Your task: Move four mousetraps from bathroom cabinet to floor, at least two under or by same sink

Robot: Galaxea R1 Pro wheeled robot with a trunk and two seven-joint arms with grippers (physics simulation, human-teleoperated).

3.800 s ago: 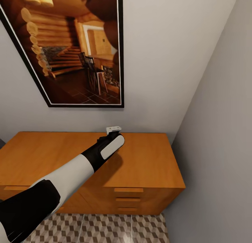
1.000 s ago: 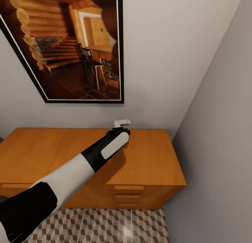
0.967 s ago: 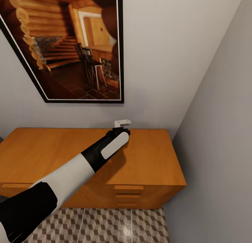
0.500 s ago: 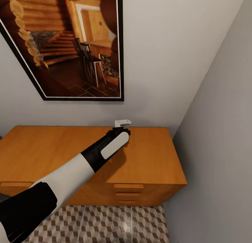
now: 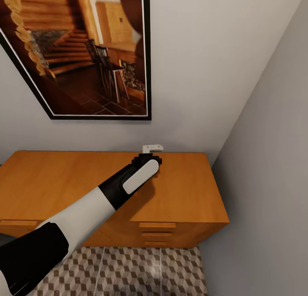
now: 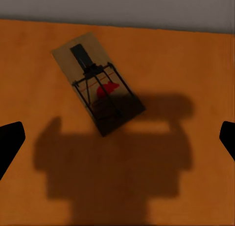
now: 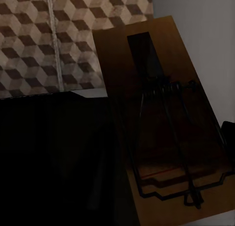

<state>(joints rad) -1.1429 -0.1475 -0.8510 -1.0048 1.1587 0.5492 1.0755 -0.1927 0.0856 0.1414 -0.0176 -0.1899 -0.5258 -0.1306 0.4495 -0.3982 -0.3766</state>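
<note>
Our left arm (image 5: 85, 210) hides the left end effector (image 6: 117, 138) from the head; at the wrist its fingertips (image 6: 10, 138) stand wide apart, released, above a mousetrap (image 6: 98, 89) lying askew on the cabinet (image 5: 184, 193) top near the wall (image 5: 205, 65). Right end effector: a second trap (image 7: 166, 133) sits close against it; grasp unclear. Cube-tiled floor (image 5: 128, 274) below; framed picture (image 5: 85, 52) above.

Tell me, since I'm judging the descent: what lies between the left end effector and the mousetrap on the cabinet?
Nothing. In the left wrist view the mousetrap lies flat on the cabinet, with bare wood and the arm's shadow between the open left end effector fingertips.
</note>
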